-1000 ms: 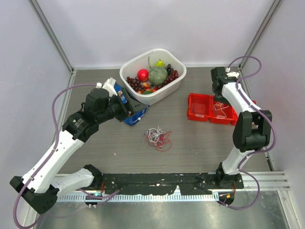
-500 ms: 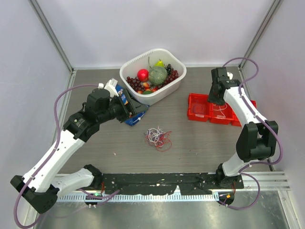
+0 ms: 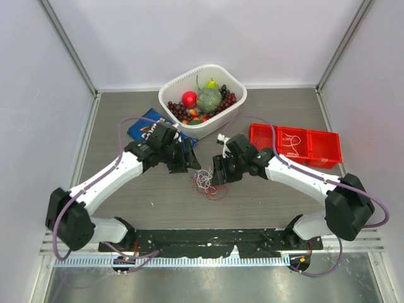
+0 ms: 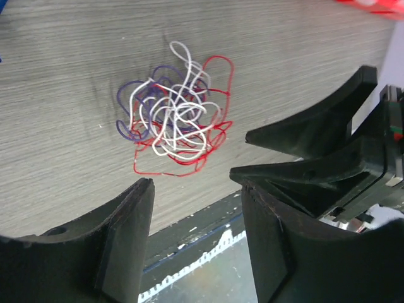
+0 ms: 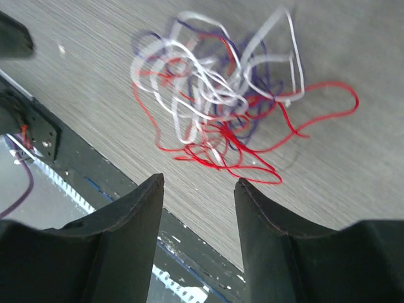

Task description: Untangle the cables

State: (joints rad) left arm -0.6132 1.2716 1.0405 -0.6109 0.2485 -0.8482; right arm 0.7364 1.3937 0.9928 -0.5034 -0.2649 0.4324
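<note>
The cables [image 3: 207, 183] lie in one tangled bunch of thin white, red and purple-blue wires on the table's middle. The bunch also shows in the left wrist view [image 4: 173, 113] and in the right wrist view [image 5: 218, 95]. My left gripper [image 3: 188, 165] hangs just left of the bunch, open and empty; its fingers [image 4: 126, 233] frame the table's near edge. My right gripper [image 3: 218, 173] hangs just right of the bunch, open and empty, with its fingers [image 5: 136, 208] above the wood below the tangle. Neither gripper touches the wires.
A white basket [image 3: 170, 91] of fruit stands at the back centre. A blue chip bag [image 3: 144, 125] lies left of it, under my left arm. Red bins [image 3: 297, 146] sit at the right. The black base rail [image 3: 208, 238] runs along the near edge.
The right arm has swung in to the middle, and the left gripper has come down. The left gripper left the chip bag, which now lies flat. The right gripper came from the red bins to the cables' right side.
</note>
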